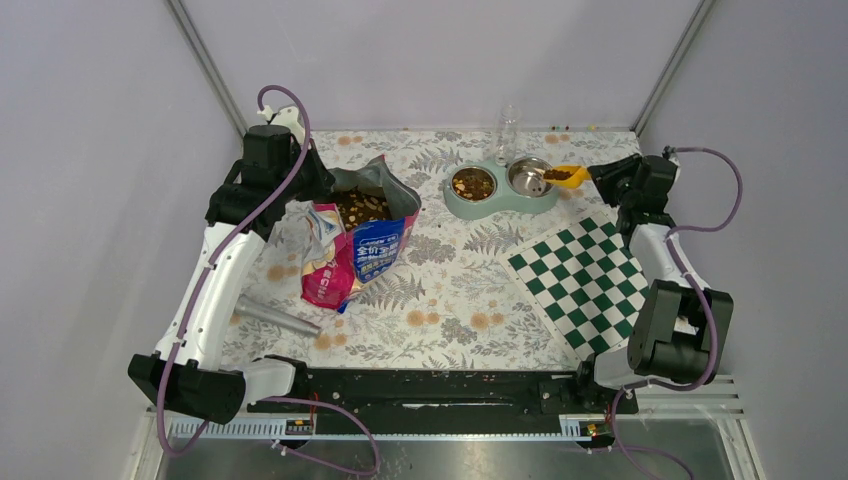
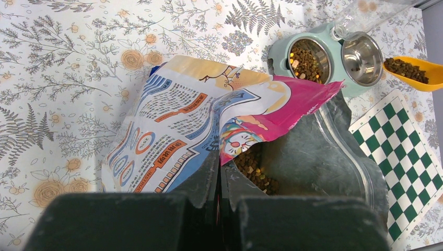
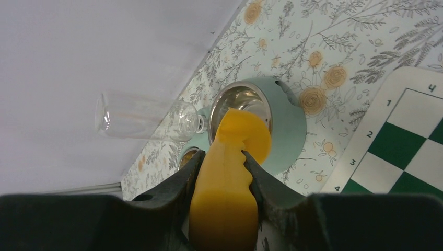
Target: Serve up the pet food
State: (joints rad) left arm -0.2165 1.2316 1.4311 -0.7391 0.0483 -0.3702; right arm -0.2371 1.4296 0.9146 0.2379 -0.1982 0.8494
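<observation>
The pet food shows as brown kibble in the open bag [image 1: 362, 205] [image 2: 256, 170], in the feeder's left bowl [image 1: 472, 184] [image 2: 305, 58], and heaped in the orange scoop [image 1: 562, 175] [image 2: 412, 71]. My right gripper [image 1: 596, 172] [image 3: 222, 159] is shut on the scoop's handle and holds the scoop at the rim of the steel right bowl [image 1: 528, 176] [image 3: 241, 99], which holds only a few pellets. My left gripper [image 1: 318, 188] [image 2: 219, 172] is shut on the rim of the blue-white-magenta bag [image 2: 172, 115], holding its mouth open.
The mint-green double feeder [image 1: 500, 203] stands at the back centre with a clear bottle [image 1: 507, 130] [image 3: 146, 117] behind it. A green checkered mat [image 1: 585, 275] lies right. A grey metal cylinder [image 1: 278, 317] lies near the left arm.
</observation>
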